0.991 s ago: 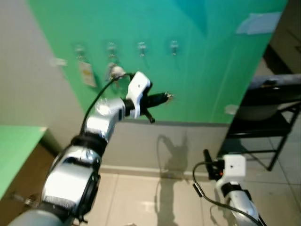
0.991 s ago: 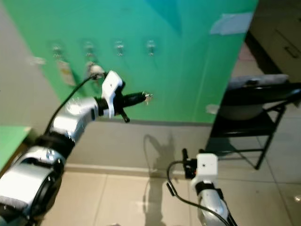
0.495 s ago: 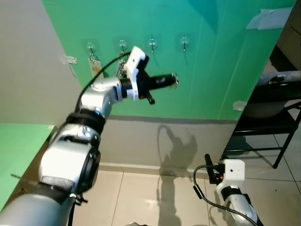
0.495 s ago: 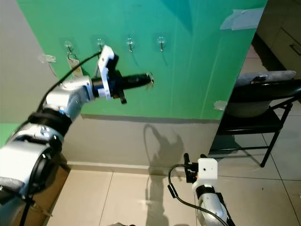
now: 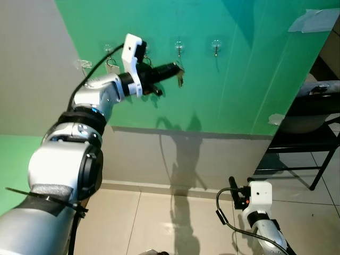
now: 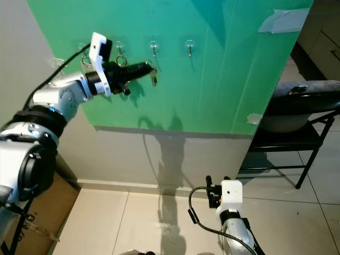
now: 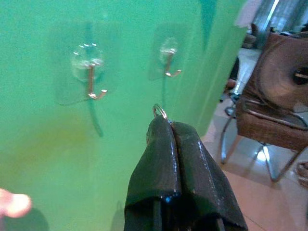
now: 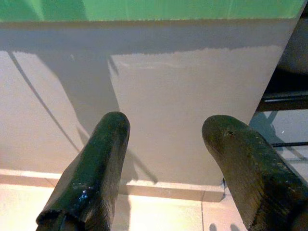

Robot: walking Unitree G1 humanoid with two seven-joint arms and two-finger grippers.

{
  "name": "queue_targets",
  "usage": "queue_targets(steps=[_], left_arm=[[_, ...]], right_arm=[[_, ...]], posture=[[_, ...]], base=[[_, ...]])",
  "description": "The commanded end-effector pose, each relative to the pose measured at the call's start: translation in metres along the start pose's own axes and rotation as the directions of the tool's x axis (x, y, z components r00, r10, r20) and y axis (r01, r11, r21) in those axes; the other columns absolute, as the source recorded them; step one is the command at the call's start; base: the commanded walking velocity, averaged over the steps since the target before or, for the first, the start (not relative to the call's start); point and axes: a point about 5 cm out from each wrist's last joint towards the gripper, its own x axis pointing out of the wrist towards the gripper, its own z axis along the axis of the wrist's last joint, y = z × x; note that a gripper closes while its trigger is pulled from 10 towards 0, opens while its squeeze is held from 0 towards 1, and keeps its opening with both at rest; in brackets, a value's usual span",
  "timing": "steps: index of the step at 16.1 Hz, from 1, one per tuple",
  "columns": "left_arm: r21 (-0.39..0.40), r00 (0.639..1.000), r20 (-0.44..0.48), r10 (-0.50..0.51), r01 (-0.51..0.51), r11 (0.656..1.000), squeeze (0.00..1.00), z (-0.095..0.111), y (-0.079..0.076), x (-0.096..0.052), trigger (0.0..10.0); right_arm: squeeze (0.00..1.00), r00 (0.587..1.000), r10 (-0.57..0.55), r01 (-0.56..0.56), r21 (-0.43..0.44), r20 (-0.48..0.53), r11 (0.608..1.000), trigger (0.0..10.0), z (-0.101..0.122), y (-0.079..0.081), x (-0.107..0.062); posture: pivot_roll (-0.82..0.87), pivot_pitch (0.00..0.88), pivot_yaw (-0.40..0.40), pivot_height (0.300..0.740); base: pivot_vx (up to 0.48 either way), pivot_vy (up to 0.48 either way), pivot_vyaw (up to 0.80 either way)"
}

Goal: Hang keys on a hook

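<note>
One key ring (image 7: 159, 111) pinched – left gripper (image 7: 171, 126) nr hook (image 7: 92, 79).

Green wall panel (image 5: 249, 74) above a grey lower wall (image 5: 212, 159), pale tape patch (image 5: 313, 20) stuck near its top corner. Black folding chair (image 5: 303, 138) to the right on beige floor tiles (image 5: 159, 223); cardboard box (image 6: 32, 223) low on the left.

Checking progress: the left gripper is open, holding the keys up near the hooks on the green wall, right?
Not open: the left wrist view shows the left gripper with its jaws shut on the keys, raised near the hooks on the green wall.
</note>
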Motion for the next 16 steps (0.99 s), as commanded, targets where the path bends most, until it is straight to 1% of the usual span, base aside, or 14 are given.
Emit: queue_targets(steps=[1, 5, 9, 12, 14, 16], left_arm=[[0.029, 1.0, 0.006, 0.024, -0.024, 0.999, 0.0, 0.011, 0.002, 0.0, 10.0], [0.064, 0.999, -0.003, 0.046, -0.046, 0.997, 0.0, 0.022, -0.001, 0.008, 10.0], [0.064, 0.997, 0.001, 0.074, -0.074, 0.995, 0.0, 0.026, -0.001, 0.01, 10.0], [0.05, 0.996, -0.001, 0.094, -0.094, 0.994, 0.0, 0.027, -0.002, 0.014, 10.0], [0.022, 0.991, 0.011, 0.135, -0.135, 0.991, 0.0, 0.027, -0.002, 0.018, 10.0], [-0.005, 0.989, 0.029, 0.146, -0.146, 0.989, 0.0, 0.027, -0.003, 0.019, 10.0]], right_arm=[[0.0, 1.0, 0.004, -0.004, 0.007, 0.02, 1.0, 10.0, 0.002, 0.002, 0.003], [0.0, 1.0, -0.006, 0.006, 0.016, -0.005, 1.0, 10.0, -0.007, 0.005, 0.001], [0.0, 1.0, -0.025, 0.026, 0.027, -0.012, 0.999, 10.0, -0.014, 0.003, -0.005], [0.0, 0.999, -0.043, 0.044, 0.035, -0.033, 0.998, 10.0, -0.023, 0.004, -0.012], [0.0, 0.998, -0.059, 0.06, 0.038, -0.027, 0.998, 10.0, -0.026, 0.004, -0.019], [0.0, 0.997, -0.074, 0.074, 0.038, -0.015, 0.997, 10.0, -0.029, 0.003, -0.027]], posture=[[-0.26, 0.0, 0.154, 0.74], [-0.28, 0.0, 0.176, 0.74], [-0.31, 0.0, 0.192, 0.74], [-0.33, 0.0, 0.204, 0.74], [-0.35, 0.0, 0.211, 0.74], [-0.38, 0.0, 0.219, 0.74]], base=[[0.0, 0.0, 0.0], [0.0, 0.0, 0.0], [0.0, 0.0, 0.0], [0.0, 0.0, 0.0], [0.0, 0.0, 0.0], [0.0, 0.0, 0.0]])
